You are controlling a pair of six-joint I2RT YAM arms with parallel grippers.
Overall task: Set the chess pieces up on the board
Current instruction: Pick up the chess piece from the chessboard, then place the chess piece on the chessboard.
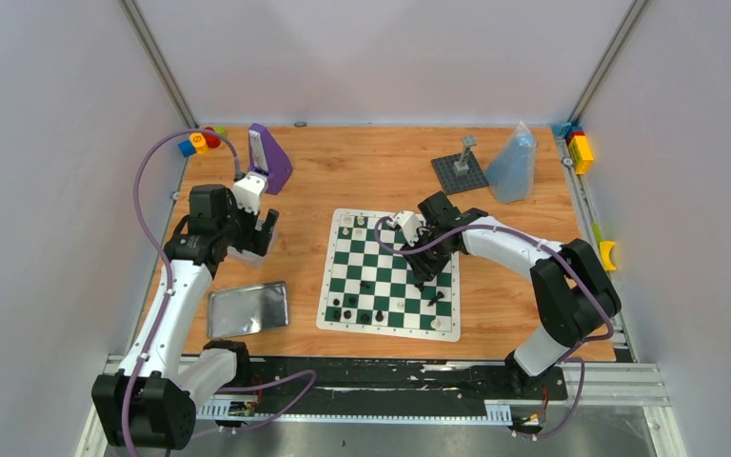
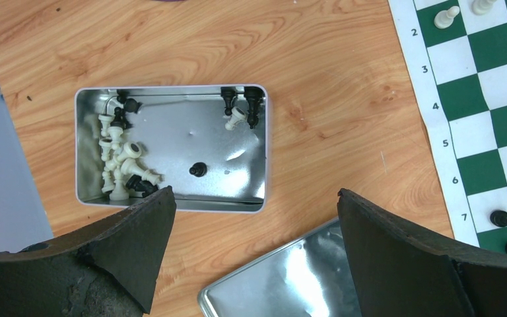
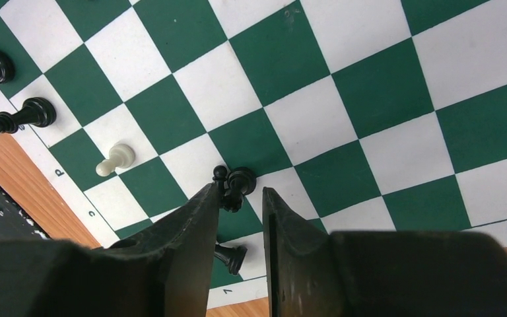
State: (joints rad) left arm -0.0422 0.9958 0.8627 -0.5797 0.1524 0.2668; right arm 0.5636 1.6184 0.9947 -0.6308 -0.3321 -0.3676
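The board [image 1: 357, 259] lies mid-table, sparsely set. Spare chess pieces [image 2: 122, 158] sit in the open tin [image 2: 171, 125] beneath the left gripper [image 2: 254, 205], jaws spread wide. The right gripper [image 3: 239, 198] narrowly brackets a black pawn [image 3: 236, 183] near the board's edge; whether it pinches yet, I cannot tell. The pawn is probably light, slick and tippy, so pinch it low on the stem.

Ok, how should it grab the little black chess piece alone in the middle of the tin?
Probably from straight above, pinching the small black plastic chess piece by its round top: it looks upright, clear of the shiny metal tin's walls.
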